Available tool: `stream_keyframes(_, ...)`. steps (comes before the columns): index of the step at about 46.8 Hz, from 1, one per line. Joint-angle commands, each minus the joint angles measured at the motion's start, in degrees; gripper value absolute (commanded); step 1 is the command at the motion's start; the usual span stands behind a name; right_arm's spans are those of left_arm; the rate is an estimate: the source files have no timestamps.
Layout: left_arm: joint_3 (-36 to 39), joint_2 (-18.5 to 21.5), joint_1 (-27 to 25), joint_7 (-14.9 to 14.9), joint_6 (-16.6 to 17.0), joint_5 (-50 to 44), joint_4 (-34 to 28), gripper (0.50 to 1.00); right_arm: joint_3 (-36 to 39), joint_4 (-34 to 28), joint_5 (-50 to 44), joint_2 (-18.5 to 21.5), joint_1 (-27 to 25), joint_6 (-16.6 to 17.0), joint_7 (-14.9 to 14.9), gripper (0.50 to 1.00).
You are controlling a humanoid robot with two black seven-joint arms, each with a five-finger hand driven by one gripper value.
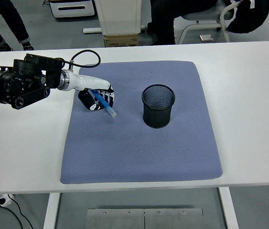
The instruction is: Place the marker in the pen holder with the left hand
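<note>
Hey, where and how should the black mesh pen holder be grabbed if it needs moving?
Grip the pen holder around its round side wall at mid height, coming from the right: it stands upright, and the left robot hand with the marker occupies its left.

I see a white desk (249, 81) with a blue-grey textured mat (139, 148) spread across its middle — the mat's near edge lies close to the desk's near edge. Beyond the far edge, on the grey floor, a cardboard box (121, 40) sits under a white pedestal (118, 14). A seated person's dark legs (170, 16) show at top centre beside a chair (203, 24), and another person's legs (3, 21) stand at top left — both cropped by the frame.
</note>
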Motion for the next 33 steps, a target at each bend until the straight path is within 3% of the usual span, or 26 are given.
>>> stream_keyframes(1, -0.24, 0.04, -0.17, -0.02, -0.05, 0.01, -0.01, 0.5, 0.01, 0.0, 0.0, 0.0, 0.0, 0.03, 0.0, 1.0)
stream_keyframes(18, -4.1, 0.31, -1.4, 0.07, -0.49, -3.16, -0.01, 0.5, 0.01, 0.0, 0.0, 0.0, 0.0, -0.05, 0.0, 1.0)
stream_keyframes(33, -9.99, 0.4, -4.56, 0.07, -4.27, -3.33, -0.01, 0.5, 0.01, 0.0, 0.0, 0.0, 0.0, -0.05, 0.0, 1.0)
